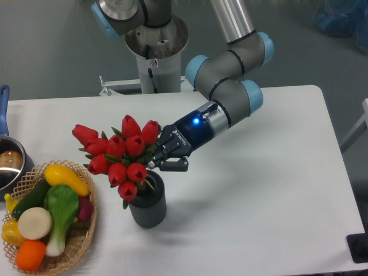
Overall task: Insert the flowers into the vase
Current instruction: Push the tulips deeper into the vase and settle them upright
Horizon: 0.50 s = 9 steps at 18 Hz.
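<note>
**Stems in the vase mouth, bunch not yet let go**

Camera, fixed, above the table. My gripper point(163, 163) sits closed around the stems of the flowers point(119, 155), just under the leaves and just above the rim of the vase point(148, 205). Stem ends look already inside the mouth; how deep, I cannot tell. The bunch leans left, heads overhanging the vase toward the wicker basket point(80, 241).

Step in hand, by my reading: the last of the insertion. Next move calls for easing the stems lower and more upright, then parting my fingers.

Room: bare white table point(270, 190) to the right and front. The basket lies near on the left, the steel pot point(8, 167) beyond it.
</note>
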Tool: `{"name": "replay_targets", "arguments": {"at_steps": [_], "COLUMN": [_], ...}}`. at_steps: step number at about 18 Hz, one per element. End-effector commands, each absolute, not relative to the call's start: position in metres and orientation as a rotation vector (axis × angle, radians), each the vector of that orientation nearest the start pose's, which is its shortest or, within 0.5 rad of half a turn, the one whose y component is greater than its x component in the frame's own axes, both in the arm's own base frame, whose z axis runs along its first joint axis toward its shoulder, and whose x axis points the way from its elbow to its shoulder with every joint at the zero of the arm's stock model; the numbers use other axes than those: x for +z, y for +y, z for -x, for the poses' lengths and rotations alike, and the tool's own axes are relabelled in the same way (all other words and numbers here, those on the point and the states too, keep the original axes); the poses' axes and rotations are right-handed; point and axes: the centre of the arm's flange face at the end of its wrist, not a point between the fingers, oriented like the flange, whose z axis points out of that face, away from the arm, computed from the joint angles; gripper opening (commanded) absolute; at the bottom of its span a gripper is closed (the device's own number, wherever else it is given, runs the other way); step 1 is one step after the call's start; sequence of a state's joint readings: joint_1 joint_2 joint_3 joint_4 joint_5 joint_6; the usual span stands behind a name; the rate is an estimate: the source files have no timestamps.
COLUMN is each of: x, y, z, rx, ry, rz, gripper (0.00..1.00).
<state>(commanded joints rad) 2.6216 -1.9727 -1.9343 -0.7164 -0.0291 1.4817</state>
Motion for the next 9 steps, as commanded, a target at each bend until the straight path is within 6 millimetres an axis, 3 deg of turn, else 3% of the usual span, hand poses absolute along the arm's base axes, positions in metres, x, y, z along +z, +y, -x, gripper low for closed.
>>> {"name": "replay_targets", "arguments": {"at_steps": [5,9], "x": [0.27,0.265], "y": [0.471,0.47], "z": [0.359,0.361], "rx": [-0.391,-0.388], "ry": [0.414,0.412], "rz": [1.498,1.499], "gripper": [0.16,0.16]}}
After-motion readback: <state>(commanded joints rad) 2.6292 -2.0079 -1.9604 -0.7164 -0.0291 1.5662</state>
